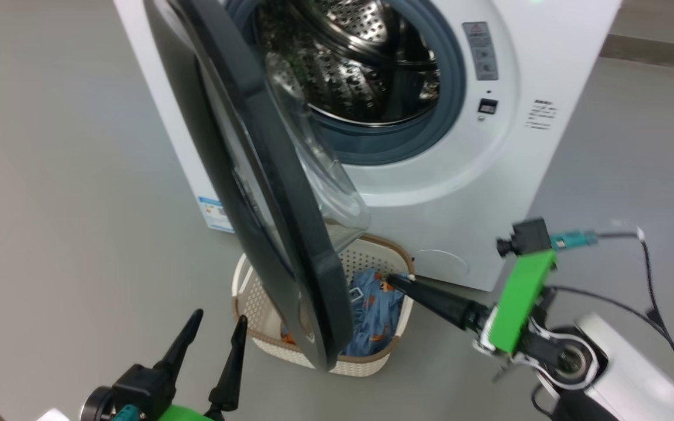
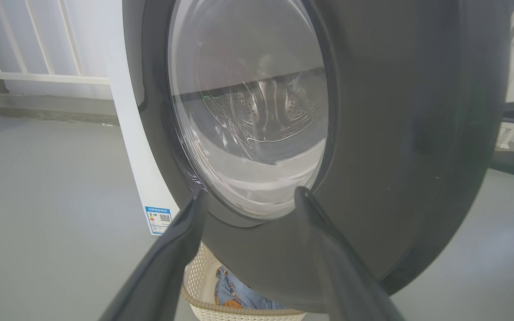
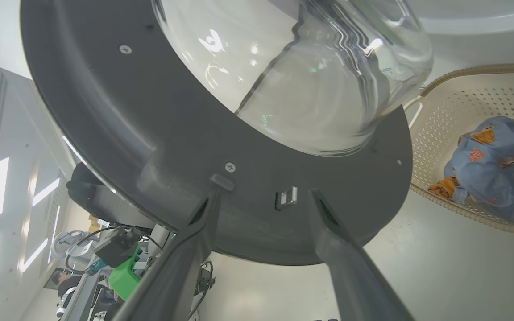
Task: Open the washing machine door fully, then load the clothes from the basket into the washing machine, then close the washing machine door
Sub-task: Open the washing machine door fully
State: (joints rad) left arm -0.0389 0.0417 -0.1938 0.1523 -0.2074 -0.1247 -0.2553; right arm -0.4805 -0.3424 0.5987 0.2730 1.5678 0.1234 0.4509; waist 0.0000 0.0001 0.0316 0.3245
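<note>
Left gripper (image 1: 220,317) spread wide, empty; right gripper (image 3: 264,196) likewise parted. The washing machine door (image 1: 267,193) — glossy black, bulging clear porthole — stands ajar over the basket (image 1: 366,257).

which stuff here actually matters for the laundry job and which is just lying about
For the job: washing machine; washing machine door, swung out; basket on the floor in front; clothes in the basket.

Just there: white railing; dark skirting strip along the wall.
</note>
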